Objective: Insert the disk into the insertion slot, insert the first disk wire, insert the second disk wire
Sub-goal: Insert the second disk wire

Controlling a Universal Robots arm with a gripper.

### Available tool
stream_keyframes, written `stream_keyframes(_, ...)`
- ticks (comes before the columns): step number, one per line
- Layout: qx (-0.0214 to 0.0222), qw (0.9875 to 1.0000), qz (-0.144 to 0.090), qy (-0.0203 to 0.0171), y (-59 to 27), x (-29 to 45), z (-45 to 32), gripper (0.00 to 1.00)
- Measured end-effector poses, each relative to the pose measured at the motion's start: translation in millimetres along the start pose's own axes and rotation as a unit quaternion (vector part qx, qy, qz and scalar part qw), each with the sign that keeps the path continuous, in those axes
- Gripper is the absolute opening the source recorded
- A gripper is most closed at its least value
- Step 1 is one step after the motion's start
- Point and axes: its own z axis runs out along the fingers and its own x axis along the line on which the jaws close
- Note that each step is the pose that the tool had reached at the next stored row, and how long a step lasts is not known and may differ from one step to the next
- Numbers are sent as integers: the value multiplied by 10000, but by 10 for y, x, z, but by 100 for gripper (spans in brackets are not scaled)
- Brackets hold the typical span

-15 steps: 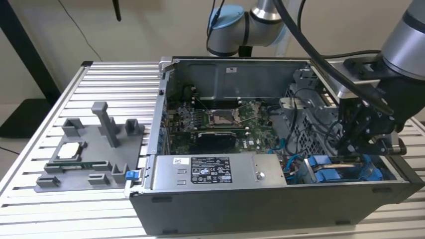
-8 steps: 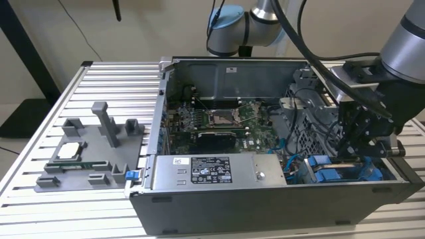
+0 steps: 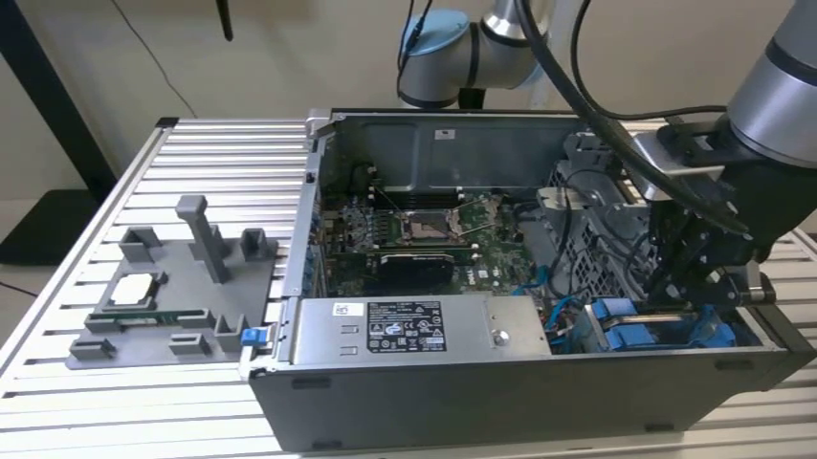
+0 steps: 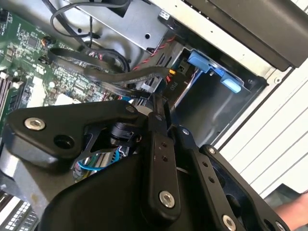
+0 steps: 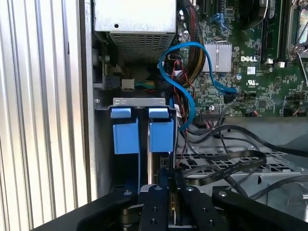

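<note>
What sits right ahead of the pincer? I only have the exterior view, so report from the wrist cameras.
Observer: In the first wrist view, two blue carriers stand side by side in the drive cage, just beyond the pincer.
Operator: Report the cabling there.
Observer: A blue cable loops from beside those carriers over to the motherboard.
Operator: Now check the second wrist view.
Observer: Flat black cables cross just beyond the pincer, and an open grey bay lies next to the carriers' blue tabs.
</note>
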Motion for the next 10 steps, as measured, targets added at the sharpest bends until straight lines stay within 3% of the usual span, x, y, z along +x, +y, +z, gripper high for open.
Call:
stream_keyframes(6,0,10000,-1,2,0,2,49,0)
stream_keyframes(7,0,10000,-1,-3,-1,1,34,100)
stream_keyframes(10,0,10000,-1,1,-6,-8,-102,100)
